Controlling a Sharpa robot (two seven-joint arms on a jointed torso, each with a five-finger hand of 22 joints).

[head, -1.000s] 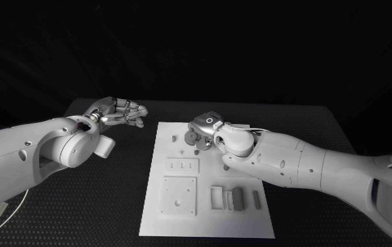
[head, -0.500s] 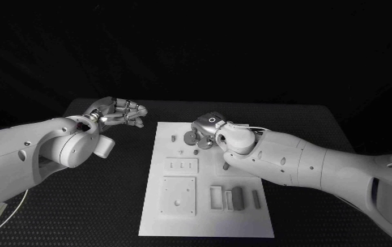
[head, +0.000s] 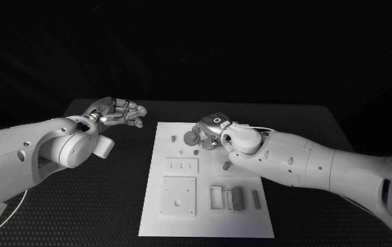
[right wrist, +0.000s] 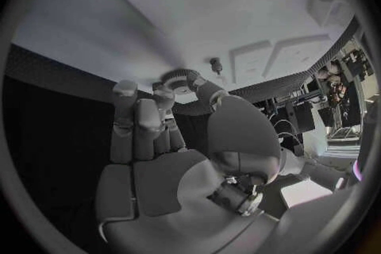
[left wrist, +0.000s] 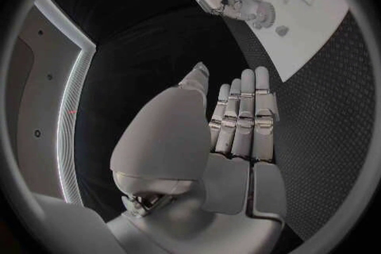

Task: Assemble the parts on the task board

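The white task board lies in the middle of the black table. A round grey gear lies flat near its far edge. My right hand hovers just right of the gear. Its thumb and one finger are part open beside the gear, with the other fingers held beside them. A small peg stands on the board just left of the gear. My left hand floats over the bare table left of the board, its fingers straight, side by side and holding nothing.
A small peg stands left of the gear. Nearer on the board are a slotted plate, a square plate, a small part and several upright blocks. Black table surrounds the board.
My right arm and wrist have shifted slightly to the right and nearer, while the gear stays where it was. The left hand has not moved.
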